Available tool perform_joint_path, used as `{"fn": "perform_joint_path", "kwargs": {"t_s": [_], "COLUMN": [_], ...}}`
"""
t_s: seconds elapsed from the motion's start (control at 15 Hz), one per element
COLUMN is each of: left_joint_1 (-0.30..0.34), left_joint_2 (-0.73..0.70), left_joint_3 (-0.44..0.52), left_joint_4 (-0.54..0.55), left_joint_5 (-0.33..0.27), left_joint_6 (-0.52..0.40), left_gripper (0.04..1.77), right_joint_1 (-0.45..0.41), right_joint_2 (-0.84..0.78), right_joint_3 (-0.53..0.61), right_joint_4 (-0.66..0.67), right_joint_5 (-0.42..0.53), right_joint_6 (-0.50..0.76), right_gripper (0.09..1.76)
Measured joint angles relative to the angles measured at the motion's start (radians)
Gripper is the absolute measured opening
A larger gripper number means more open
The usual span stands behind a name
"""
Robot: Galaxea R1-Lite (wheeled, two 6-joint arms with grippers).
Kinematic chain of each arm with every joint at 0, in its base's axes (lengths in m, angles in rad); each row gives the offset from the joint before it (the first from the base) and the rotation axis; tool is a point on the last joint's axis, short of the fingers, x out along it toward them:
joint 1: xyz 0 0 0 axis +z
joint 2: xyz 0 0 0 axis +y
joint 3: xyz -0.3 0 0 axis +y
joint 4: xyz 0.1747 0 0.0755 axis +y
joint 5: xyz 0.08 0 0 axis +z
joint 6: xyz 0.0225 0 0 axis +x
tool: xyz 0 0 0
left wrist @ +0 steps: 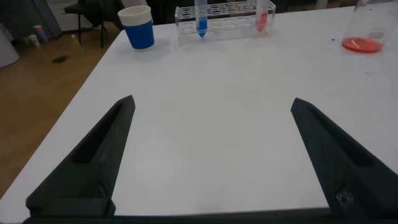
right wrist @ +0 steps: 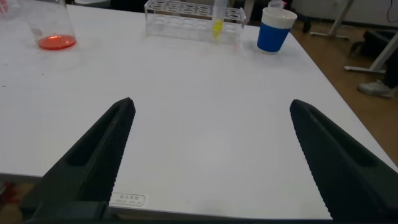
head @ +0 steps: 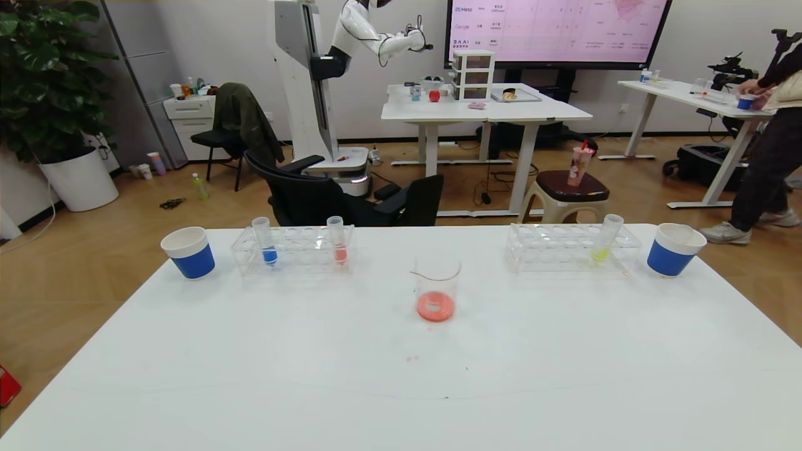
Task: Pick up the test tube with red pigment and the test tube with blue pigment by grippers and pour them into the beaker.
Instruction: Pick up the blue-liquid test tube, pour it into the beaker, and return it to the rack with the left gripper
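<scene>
1. White table [head: 250,376] is bearing the beaker [head: 436,289], centre, holding red liquid.
2. Left rack [head: 294,250] is holding the blue tube [head: 265,241] and reddish tube [head: 338,240] upright.
3. Left gripper [left wrist: 211,155], nearer them, is gaping empty; right gripper [right wrist: 211,155] likewise.
</scene>
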Motion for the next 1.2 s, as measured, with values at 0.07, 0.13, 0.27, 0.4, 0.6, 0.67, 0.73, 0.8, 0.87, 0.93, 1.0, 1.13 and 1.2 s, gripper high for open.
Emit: {"fn": "perform_joint_path", "kwargs": {"t_s": [0.07, 0.13, 0.27, 0.4, 0.6, 0.67, 0.73, 0.8, 0.87, 0.93, 1.0, 1.13, 1.2], "left_joint_1": [0.0, -0.001, -0.003, -0.013, -0.025, -0.026, -0.026, -0.024, -0.02, -0.013, -0.007, 0.004, 0.008], "left_joint_2": [0.0, 0.003, 0.045, 0.154, 0.39, 0.479, 0.58, 0.678, 0.777, 0.883, 0.981, 1.174, 1.261], "left_joint_3": [-0.005, -0.035, -0.12, -0.237, -0.397, -0.43, -0.455, -0.472, -0.483, -0.493, -0.499, -0.507, -0.509], "left_joint_4": [0.001, 0.001, -0.008, -0.026, -0.099, -0.149, -0.213, -0.284, -0.358, -0.444, -0.525, -0.691, -0.765], "left_joint_5": [-0.003, -0.011, -0.023, -0.027, -0.029, -0.03, -0.029, -0.03, -0.03, -0.03, -0.03, -0.029, -0.029], "left_joint_6": [0.0, 0.0, -0.004, -0.016, -0.03, -0.032, -0.034, -0.036, -0.038, -0.039, -0.04, -0.041, -0.041], "left_gripper": [1.75, 1.75, 1.75, 1.75, 1.75, 1.75, 1.75, 1.75, 1.75, 1.75, 1.75, 1.75, 1.75], "right_joint_1": [0.0, 0.0, 0.0, 0.0, 0.0, 0.0, 0.0, 0.0, 0.0, 0.0, 0.0, 0.0, 0.0], "right_joint_2": [0.0, 0.0, 0.0, 0.0, 0.0, 0.0, 0.0, 0.0, 0.0, 0.0, 0.0, 0.0, 0.0], "right_joint_3": [0.0, 0.0, 0.0, 0.0, 0.0, 0.0, 0.0, 0.0, 0.0, 0.0, 0.0, 0.0, 0.0], "right_joint_4": [0.0, 0.0, 0.0, 0.0, 0.0, 0.0, 0.0, 0.0, 0.0, 0.0, 0.0, 0.0, 0.0], "right_joint_5": [0.0, 0.0, 0.0, 0.0, 0.0, 0.0, 0.0, 0.0, 0.0, 0.0, 0.0, 0.0, 0.0], "right_joint_6": [0.0, 0.0, 0.0, 0.0, 0.0, 0.0, 0.0, 0.0, 0.0, 0.0, 0.0, 0.0, 0.0], "right_gripper": [1.74, 1.74, 1.74, 1.74, 1.74, 1.74, 1.74, 1.74, 1.74, 1.74, 1.74, 1.74, 1.74]}}
